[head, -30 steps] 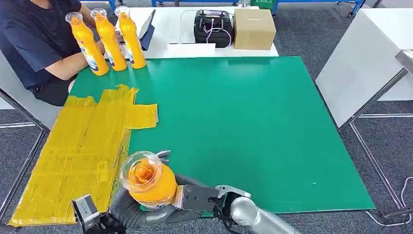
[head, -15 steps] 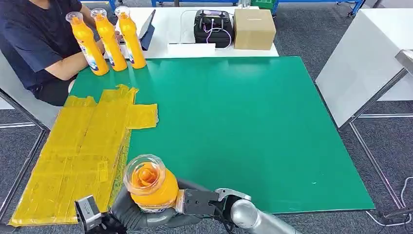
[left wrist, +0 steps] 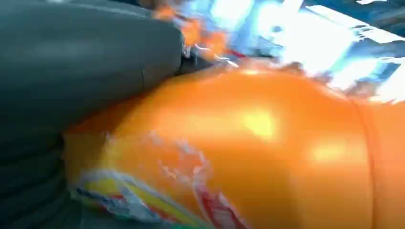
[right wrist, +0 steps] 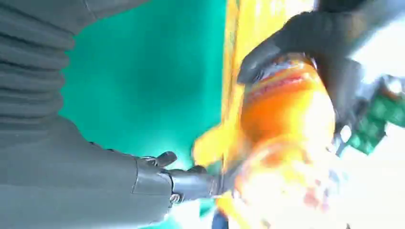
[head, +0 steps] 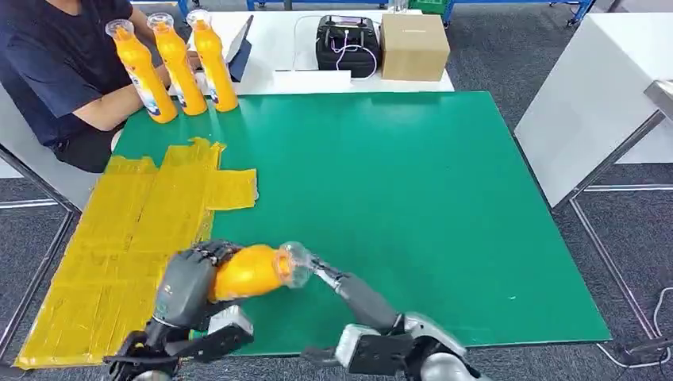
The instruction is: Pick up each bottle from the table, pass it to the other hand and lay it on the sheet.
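Your left hand (head: 184, 284) grips the orange bottle (head: 252, 272) near the table's (head: 413, 198) front edge — cap end toward your right hand (head: 349, 287), fingers spread, empty — yellow sheet (head: 119, 254) just left.

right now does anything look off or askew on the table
The yellow sheet is wrinkled, with an uneven flap toward the mat's middle. The left hand holds an orange bottle sideways. Nothing spilled.
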Motion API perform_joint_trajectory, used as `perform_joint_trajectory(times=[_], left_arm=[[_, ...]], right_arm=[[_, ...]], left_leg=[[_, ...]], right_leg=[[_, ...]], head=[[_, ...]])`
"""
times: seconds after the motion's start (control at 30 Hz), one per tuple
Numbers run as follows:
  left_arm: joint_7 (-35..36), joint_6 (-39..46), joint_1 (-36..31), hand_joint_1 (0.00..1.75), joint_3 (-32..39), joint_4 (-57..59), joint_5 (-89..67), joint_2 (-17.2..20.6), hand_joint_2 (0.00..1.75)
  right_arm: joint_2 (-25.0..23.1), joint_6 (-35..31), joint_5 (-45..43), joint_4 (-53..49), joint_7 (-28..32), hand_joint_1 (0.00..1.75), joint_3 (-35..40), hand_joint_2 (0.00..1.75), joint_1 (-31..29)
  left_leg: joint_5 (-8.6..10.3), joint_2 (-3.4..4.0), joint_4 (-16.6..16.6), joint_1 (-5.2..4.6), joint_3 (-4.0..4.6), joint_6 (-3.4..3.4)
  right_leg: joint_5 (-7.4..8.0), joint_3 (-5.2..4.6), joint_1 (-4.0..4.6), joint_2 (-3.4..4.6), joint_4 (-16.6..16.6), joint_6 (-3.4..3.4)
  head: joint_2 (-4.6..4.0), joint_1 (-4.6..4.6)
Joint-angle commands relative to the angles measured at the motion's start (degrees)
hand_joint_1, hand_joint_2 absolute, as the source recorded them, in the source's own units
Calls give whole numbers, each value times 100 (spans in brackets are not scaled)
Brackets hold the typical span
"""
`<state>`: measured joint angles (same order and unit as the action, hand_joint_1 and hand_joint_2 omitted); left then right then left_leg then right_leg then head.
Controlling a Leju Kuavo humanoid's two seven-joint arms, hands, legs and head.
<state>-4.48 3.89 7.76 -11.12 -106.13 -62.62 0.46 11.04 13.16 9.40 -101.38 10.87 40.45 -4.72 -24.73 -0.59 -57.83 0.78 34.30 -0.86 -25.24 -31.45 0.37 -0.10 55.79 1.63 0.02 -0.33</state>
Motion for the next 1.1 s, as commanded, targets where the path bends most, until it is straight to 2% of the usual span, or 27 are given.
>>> perform_joint_trajectory(times=[0.03, 0.23, 0.47, 0.5, 0.53, 0.97, 1.1], left_arm=[[305, 324, -774, 175, 1116, 1948, -1372, 16, 175], [857, 32, -1395, 175, 1260, 3399, -2321, 55, 175], [861, -133, -1550, 175, 1317, 3971, -2376, 49, 175], [792, -169, -1566, 169, 1354, 4034, -2271, 23, 175], [783, -247, -1583, 0, 1415, 4086, -2161, -9, 175], [745, -236, -1308, 0, 1316, 3409, -2134, 77, 175], [679, 76, -965, 0, 1271, 2559, -2089, 80, 175]], right_arm=[[590, 145, 40, -1134, 256, 0, -1079, 0, 435], [622, 235, 60, -1148, 389, 0, -872, 0, 128], [609, 205, 141, -1037, 376, 0, -688, 0, -23], [613, 182, 143, -1012, 351, 0, -671, 0, -43], [610, 179, 132, -994, 345, 0, -670, 0, -46], [634, 176, 60, -917, 331, 0, -737, 0, 53], [586, 81, 173, -952, 319, 0, -813, 0, 272]], left_leg=[[9, -12, 14, -13, -15, -1], [9, 2, 11, -11, -17, -3], [8, 9, 9, -8, -15, -3], [7, 11, 9, -7, -14, -3], [7, 12, 10, -8, -17, -3], [10, 16, 8, -11, -36, -3], [11, 16, 9, -10, -38, -4]], right_leg=[[-1, 14, -13, -15, -2, 2], [0, 12, -11, -8, -1, 5], [2, 11, -9, -1, -1, 5], [2, 9, -9, 2, 0, 4], [1, 12, -10, 2, 0, 4], [7, 32, -9, 6, 2, 4], [4, 36, -8, 6, 2, 5]], head=[[0, -7], [0, -4], [0, -7], [0, -4], [0, -7], [0, -7], [0, -7]])
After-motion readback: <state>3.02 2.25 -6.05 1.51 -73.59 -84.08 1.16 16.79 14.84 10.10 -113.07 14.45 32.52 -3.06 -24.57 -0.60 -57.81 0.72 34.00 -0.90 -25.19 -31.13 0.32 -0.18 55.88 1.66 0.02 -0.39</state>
